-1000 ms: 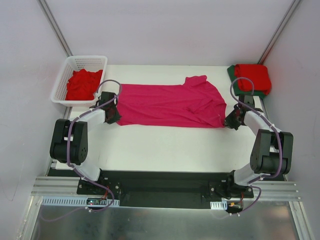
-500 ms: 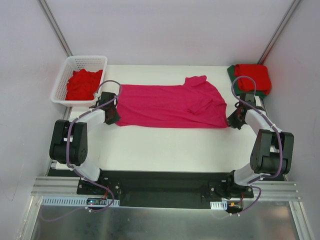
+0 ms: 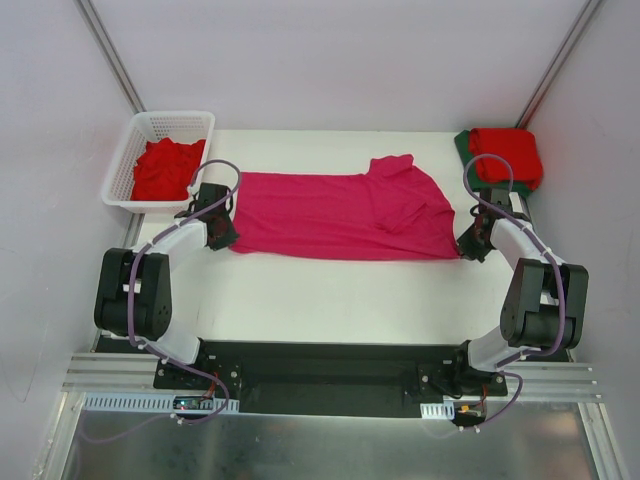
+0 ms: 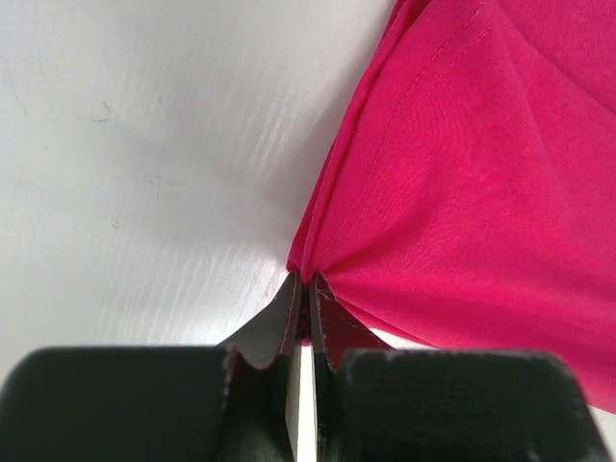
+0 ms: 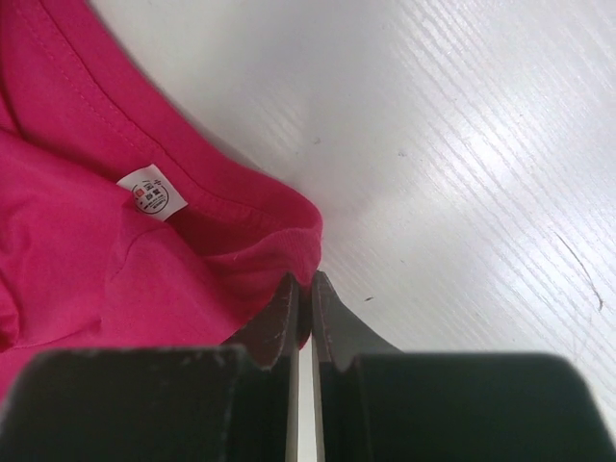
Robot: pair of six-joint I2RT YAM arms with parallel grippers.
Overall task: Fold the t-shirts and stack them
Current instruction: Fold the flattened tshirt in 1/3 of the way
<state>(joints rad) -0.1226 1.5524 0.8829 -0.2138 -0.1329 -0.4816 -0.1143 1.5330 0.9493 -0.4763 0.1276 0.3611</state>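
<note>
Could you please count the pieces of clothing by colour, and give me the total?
Magenta-pink t-shirt: 1
Folded red t-shirt: 1
Red cloth in the white basket: 1 heap, pieces inside unclear
Dark green t-shirt: 1
Total: at least 4

Magenta-pink t-shirt [image 3: 330,212] is laid out sideways and mostly flat on the desk [image 3: 330,295], stretched between the two claws. The left claw [image 3: 222,236] pinches a bunched bit at the hem end, and the right claw [image 3: 467,243] nips the collar edge just next to the white neck label [image 5: 152,195] (one sleeve pokes out on the far side). A crumpled red t-shirt [image 3: 165,168] sits just beyond the left claw. Beyond the right claw, a folded red t-shirt [image 3: 508,155] rests on a dark green t-shirt [image 3: 463,147].
</note>
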